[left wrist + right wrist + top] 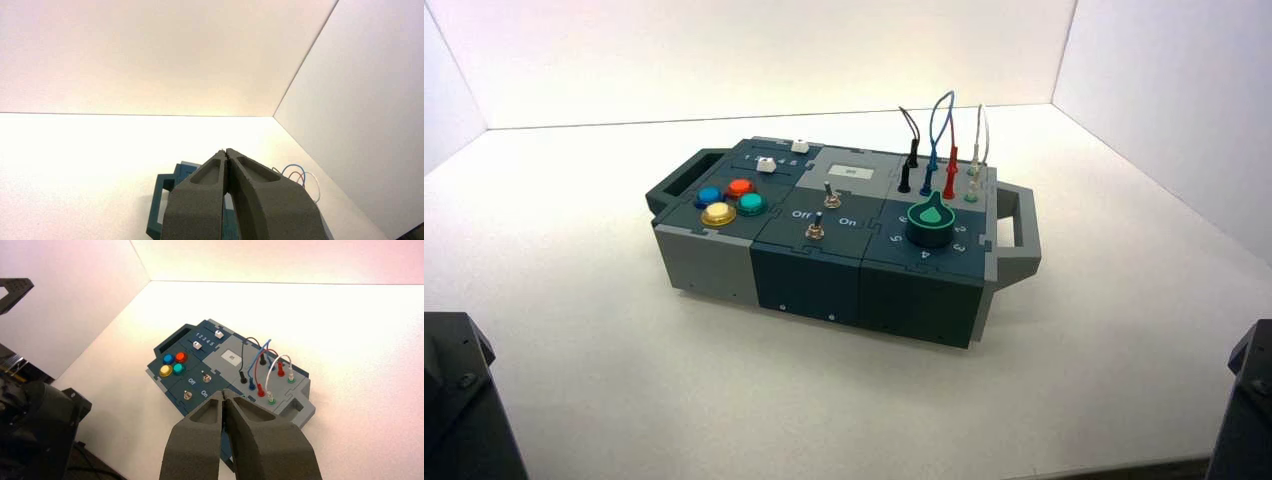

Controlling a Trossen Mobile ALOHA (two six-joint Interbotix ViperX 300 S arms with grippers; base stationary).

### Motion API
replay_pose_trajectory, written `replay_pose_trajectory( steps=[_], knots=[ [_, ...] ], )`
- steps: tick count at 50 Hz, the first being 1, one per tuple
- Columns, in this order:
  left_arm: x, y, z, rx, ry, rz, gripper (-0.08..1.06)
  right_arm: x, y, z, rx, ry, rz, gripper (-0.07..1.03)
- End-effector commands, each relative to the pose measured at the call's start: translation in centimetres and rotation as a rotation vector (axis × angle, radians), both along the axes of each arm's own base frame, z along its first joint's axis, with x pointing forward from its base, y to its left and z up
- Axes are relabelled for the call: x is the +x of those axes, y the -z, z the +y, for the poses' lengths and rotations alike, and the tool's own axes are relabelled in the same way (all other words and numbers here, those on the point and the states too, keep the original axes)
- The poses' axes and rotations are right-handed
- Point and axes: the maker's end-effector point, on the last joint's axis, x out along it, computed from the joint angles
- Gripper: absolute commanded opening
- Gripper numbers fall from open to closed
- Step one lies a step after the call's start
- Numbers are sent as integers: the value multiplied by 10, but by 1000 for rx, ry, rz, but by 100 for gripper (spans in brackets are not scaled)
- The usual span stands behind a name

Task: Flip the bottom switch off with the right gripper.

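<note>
Bottom switch [815,231] first: it's the small metal toggle near the front edge of the box [807,290], on a dark tile. Nearest the robot, both arms are well apart from the box. The right gripper [225,393] is off the near right side, fingers closed together at the tips, nothing in them as far as the right wrist view shows. The left gripper [225,151] is parked off the near left.

Handling-wise, I'd expect the lever to be light but a bit stiff, with a snap halfway through. Bare metal that thin is probably slippery, so no need to pinch it imo. Put the closed tips against the upper part of the lever, on the "On" [847,222] side, and push sideways toward "Off" [801,214]. Stay off the nut, it won't give. Shoving down hard could bend the lever or shift the box. I can't tell which way the lever leans, so check that first.

Just beyond the lettering is the top switch [832,200], basically a twin, so keep the fingers low and clear of it.
</note>
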Motion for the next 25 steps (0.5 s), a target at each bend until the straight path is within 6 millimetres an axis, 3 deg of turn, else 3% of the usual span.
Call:
replay_pose_trajectory(
  steps=[1, 25],
  knots=[
    [-1, -7, 1, -2, -5, -17, -3, -1, -11, 0, 12, -5, -25, -2],
    [3, -7, 2, -3, -12, -18, -3, -4, -12, 3, 24, -22, -16, -2]
  ],
)
